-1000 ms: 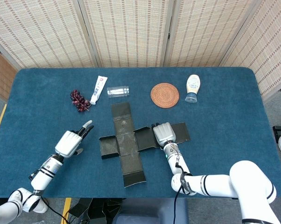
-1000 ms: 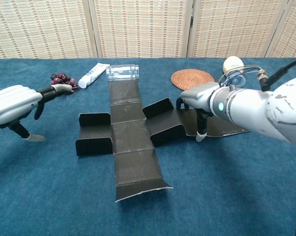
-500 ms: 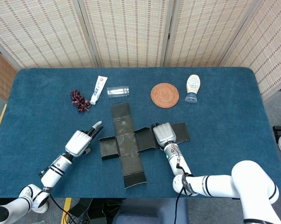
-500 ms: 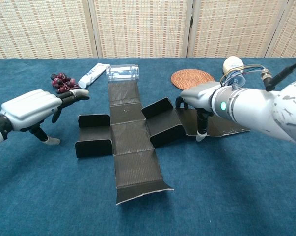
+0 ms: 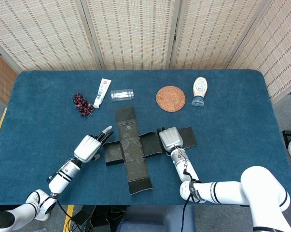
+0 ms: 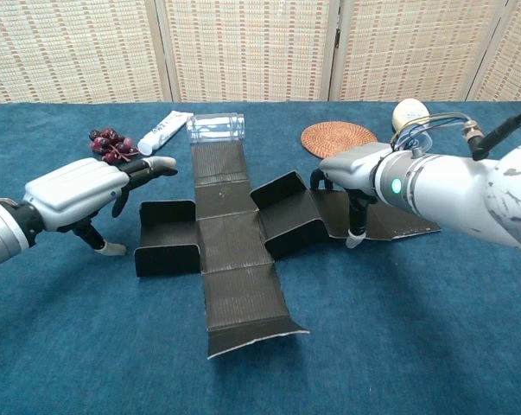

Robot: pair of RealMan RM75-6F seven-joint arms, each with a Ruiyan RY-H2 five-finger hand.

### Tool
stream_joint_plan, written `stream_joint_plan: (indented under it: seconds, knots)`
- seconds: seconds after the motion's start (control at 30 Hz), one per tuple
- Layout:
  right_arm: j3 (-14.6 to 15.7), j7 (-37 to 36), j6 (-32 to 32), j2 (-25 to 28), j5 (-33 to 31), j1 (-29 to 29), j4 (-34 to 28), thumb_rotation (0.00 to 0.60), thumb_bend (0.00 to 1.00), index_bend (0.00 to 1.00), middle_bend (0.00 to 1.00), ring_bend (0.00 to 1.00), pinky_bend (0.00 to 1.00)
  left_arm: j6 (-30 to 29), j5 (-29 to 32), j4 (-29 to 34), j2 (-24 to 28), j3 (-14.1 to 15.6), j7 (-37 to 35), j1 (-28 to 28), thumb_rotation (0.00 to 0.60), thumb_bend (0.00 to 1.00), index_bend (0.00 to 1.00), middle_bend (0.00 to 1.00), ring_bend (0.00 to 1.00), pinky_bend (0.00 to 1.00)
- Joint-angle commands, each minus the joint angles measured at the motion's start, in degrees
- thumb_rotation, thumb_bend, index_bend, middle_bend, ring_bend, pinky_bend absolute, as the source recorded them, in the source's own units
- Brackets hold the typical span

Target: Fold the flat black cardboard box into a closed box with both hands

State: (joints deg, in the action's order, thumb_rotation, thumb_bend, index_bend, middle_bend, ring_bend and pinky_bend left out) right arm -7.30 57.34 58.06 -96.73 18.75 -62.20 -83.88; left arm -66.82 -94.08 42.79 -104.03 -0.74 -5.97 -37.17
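While still unfolded: black cardboard box (image 6: 243, 238), laid out as a cross near the desk's (image 5: 242, 116) front-middle.

Judged light, stiff along its ribs, bending only at creases; best taken at the side flaps' outer edges. Left hand (image 6: 83, 190) empty, fingers extended toward the left flap; right hand (image 6: 355, 177) pressing down on the right flap. Beyond, tube (image 5: 102, 92) and bottle (image 5: 199, 90): print unreadable.

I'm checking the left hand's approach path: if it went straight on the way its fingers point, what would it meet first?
Probably the cardboard box: the left hand points toward the left side flap, whose raised edge lies just ahead. Height is unclear, so the fingers might pass over it.
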Motion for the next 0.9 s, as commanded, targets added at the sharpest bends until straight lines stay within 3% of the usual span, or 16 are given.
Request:
stream_joint_plan:
  seconds: [0.03,0.9]
  knots:
    - [0.0,-0.1,-0.1,0.0,0.0,0.0,0.1,0.6,0.26,0.22,0.31,0.8,0.92,0.4,0.2,0.3,-0.2,0.1,0.4,-0.3,0.6,0.1,0.0,0.0,0.55,0.67]
    - [0.6,-2.0,-0.3,0.4,3.3,0.3,-0.5,0.6,0.26,0.22,0.32,0.81,0.92,1.5,3.5,5.0,-0.7,-2.0,-6.4,-2.3,0.6,0.1,0.0,0.0,0.54,0.72]
